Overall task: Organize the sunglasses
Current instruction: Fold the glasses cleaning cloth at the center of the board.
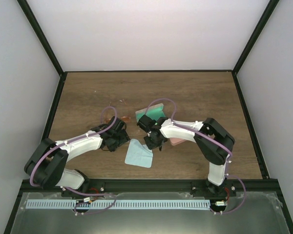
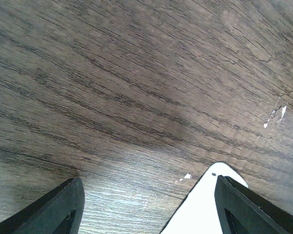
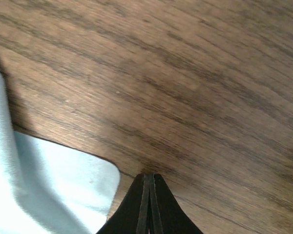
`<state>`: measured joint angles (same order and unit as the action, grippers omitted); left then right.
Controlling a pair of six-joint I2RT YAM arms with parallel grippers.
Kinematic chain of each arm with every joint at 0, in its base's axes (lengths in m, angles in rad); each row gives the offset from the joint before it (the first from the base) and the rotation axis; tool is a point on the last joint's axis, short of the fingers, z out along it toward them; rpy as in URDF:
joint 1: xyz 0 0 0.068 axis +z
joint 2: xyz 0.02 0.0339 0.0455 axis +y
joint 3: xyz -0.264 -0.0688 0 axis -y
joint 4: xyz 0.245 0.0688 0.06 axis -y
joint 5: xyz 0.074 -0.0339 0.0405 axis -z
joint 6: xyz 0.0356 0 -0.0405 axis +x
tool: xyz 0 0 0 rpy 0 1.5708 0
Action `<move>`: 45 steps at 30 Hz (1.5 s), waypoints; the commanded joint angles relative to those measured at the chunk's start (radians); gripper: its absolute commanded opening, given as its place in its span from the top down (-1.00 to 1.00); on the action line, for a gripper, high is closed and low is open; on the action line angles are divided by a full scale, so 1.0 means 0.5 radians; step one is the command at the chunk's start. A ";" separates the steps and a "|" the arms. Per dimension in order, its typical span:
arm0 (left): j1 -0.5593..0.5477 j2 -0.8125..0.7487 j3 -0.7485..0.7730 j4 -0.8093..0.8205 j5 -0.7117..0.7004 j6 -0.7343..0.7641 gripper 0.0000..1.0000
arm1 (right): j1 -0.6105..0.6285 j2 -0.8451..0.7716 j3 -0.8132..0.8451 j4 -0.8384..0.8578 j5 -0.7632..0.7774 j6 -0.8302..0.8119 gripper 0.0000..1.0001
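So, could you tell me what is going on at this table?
Two robot arms reach over a wooden table. The right gripper is shut with nothing between its fingers, and its tip is beside a light blue cloth. The left gripper hangs open over bare wood, also empty.

Left arm [image 1: 83, 143], right arm [image 1: 183, 129]: white shell links, black joint housings. Lilac cable [image 1: 107, 111] loops out just behind each gripper and runs back along the links. Left gripper [image 2: 147, 195]: matte black wedge fingers [image 2: 58, 209], moulded recess near the tips. Right gripper [image 3: 147, 180]: black too, tapering to thin blade edges. Farthest from the grippers, black bases [image 1: 88, 187].
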<state>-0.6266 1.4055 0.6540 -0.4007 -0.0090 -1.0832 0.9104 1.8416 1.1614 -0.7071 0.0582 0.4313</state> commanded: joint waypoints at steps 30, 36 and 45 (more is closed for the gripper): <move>0.017 0.101 -0.037 -0.021 0.034 0.067 -0.49 | 0.102 0.166 0.151 -0.009 -0.043 -0.100 0.53; 0.018 0.121 -0.038 -0.018 0.034 0.066 -0.49 | 0.114 0.164 0.149 -0.055 0.000 -0.099 0.80; 0.015 0.124 -0.035 -0.020 0.043 0.085 -0.49 | 0.114 0.117 0.080 -0.038 0.027 -0.071 0.99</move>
<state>-0.6258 1.4250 0.6636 -0.3897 -0.0010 -1.0500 0.9535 1.8912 1.2236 -0.7097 0.0608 0.3820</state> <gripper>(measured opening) 0.746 0.012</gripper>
